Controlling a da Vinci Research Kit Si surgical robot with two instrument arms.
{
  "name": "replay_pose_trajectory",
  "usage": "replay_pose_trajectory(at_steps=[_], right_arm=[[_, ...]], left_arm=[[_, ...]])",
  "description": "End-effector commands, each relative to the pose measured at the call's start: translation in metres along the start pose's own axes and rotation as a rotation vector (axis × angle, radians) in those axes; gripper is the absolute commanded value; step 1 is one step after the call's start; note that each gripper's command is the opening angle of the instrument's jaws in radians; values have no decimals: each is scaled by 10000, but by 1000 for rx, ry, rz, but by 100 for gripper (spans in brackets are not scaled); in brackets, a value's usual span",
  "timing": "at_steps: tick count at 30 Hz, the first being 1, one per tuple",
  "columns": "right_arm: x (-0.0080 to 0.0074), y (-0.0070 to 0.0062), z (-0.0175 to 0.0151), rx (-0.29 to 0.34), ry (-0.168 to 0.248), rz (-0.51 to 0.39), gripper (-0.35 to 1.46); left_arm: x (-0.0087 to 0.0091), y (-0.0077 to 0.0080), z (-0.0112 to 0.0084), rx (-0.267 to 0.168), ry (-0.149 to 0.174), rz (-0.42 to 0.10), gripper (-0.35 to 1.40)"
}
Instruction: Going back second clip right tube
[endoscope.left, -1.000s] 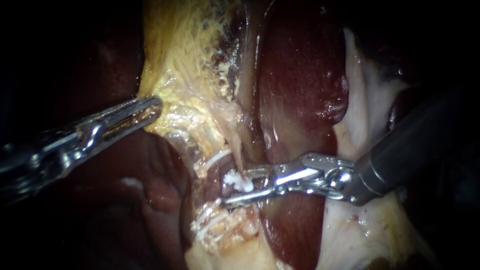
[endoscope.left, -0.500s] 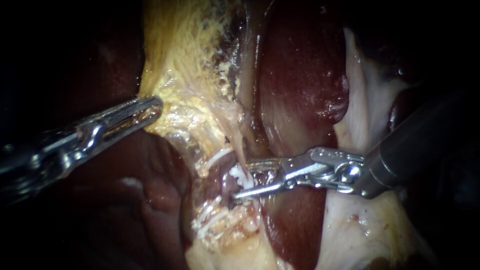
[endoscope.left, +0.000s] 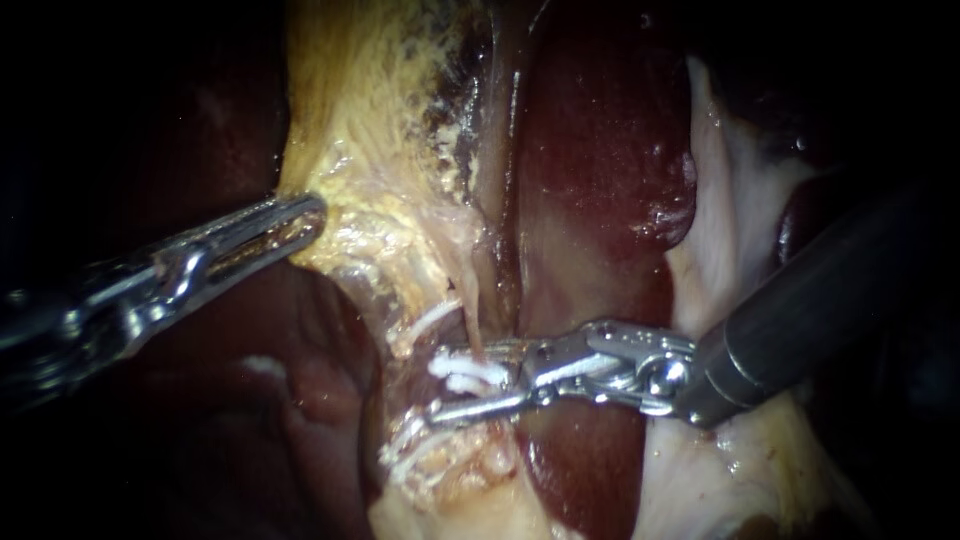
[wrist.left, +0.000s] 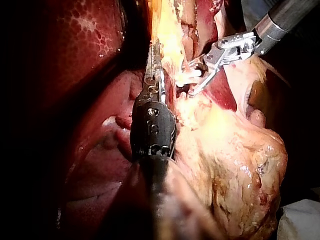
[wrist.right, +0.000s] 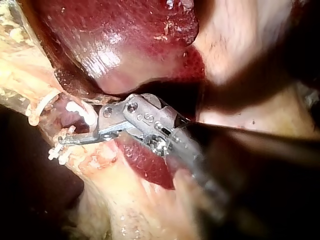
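My left instrument (endoscope.left: 300, 222) comes in from the left, its jaws shut on the edge of the yellow fatty tissue (endoscope.left: 375, 150). In the left wrist view the same jaws (wrist.left: 155, 60) pinch that yellow tissue (wrist.left: 170, 40). My right instrument (endoscope.left: 435, 385) reaches in from the right with its jaws open. They straddle a thin pale tube (endoscope.left: 470, 300). A white clip (endoscope.left: 465, 372) lies between them, close under the upper jaw. The right wrist view shows the clip (wrist.right: 82, 112) above the thin lower jaw of my right instrument (wrist.right: 70, 127).
Dark red liver (endoscope.left: 600, 150) rises behind the right instrument's jaws. Another white clip (endoscope.left: 430, 320) sits just above the jaws, and more white clips (endoscope.left: 410, 445) lie below them on pale fatty tissue. Whitish tissue (endoscope.left: 730, 200) lies beside the right shaft.
The right instrument drew back to the right, then slid left again, so its open jaws now reach farther past the tube. The left instrument has held still.
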Motion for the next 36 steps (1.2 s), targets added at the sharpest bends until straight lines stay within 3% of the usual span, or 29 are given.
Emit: replay_pose_trajectory(at_steps=[1,17,19,26,31,36], right_arm=[[0,2,0,0,0,1,60],[16,6,-42,-31,14,-60,60],[18,2,-53,-26,11,-99,60],[35,-19,-104,24,-5,-358,60],[63,-26,-136,16,-2,-437,60],[80,-32,-153,3,7,-465,60]], left_arm=[[0,0,0,0,0,0,-35],[1,1,0,2,1,1,-35],[1,1,0,2,1,1,-35],[1,1,0,5,2,1,-35],[1,0,0,5,2,0,-35],[1,0,1,7,2,0,-35]])
